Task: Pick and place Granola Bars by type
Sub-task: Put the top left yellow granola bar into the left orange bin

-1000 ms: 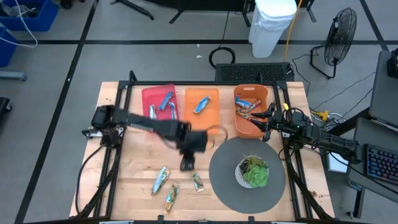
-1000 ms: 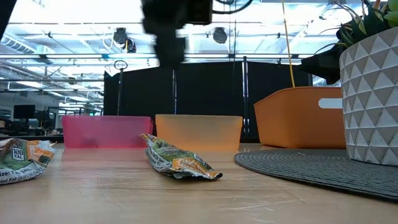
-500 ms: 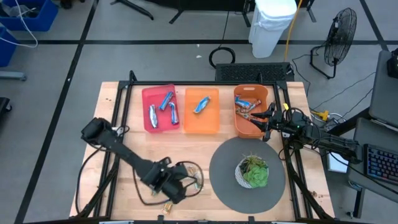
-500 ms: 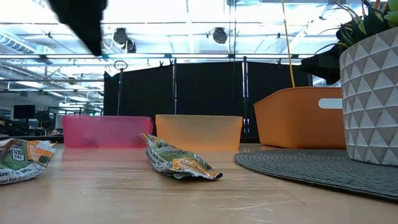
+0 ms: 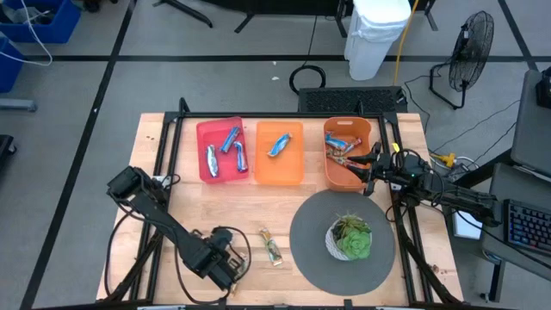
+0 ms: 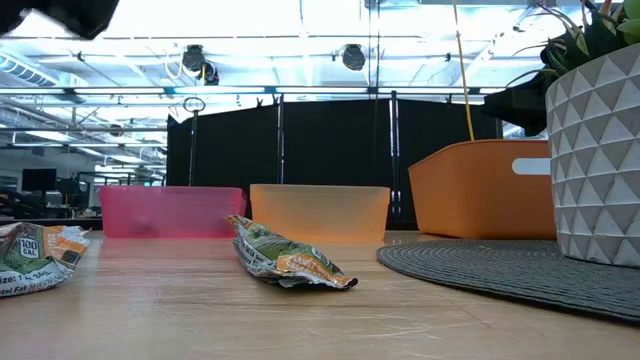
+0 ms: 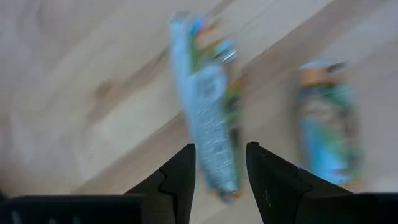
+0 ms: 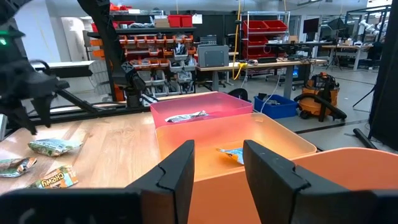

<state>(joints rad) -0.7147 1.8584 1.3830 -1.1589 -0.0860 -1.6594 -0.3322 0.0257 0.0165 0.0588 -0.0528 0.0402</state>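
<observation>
Table: wooden planks (image 5: pixel 198 207) are lying under me, with a workshop of shelves and benches showing beyond in my right wrist view.
Left gripper: my left gripper (image 7: pixel 221 171) is hanging low over the near-left part of the table, fingers (image 7: pixel 177 180) standing apart with nothing clamped between them.
Bar under my left fingers: a silver-blue and green bar (image 7: pixel 208 112) is lying flat on the wood, its end reaching into the gap between my fingers; whether I am touching it I cannot tell.
Second bar: a green-gold bar (image 7: pixel 326 121) is lying just beside it, apart from my fingers.
Loose bar: a green-gold bar (image 5: pixel 273 250) is resting on the bare wood between my left gripper and the round grey mat (image 5: pixel 310 250); in the low view it (image 6: pixel 290 262) is sitting crumpled in front of the trays.
Plant: a potted plant (image 5: pixel 351 238) is standing on the mat.
Red tray: the red tray (image 5: pixel 200 129) at the far side is holding three blue bars (image 5: pixel 231 139).
Orange tray: the flat orange tray (image 5: pixel 293 164) just beside it is holding one blue bar (image 5: pixel 278 145).
Orange bin: the deeper orange bin (image 5: pixel 331 176) at far right is holding mixed bars (image 5: pixel 344 145).
Right gripper: my right gripper (image 8: pixel 217 165) is waiting over that bin, fingers apart and holding nothing.
</observation>
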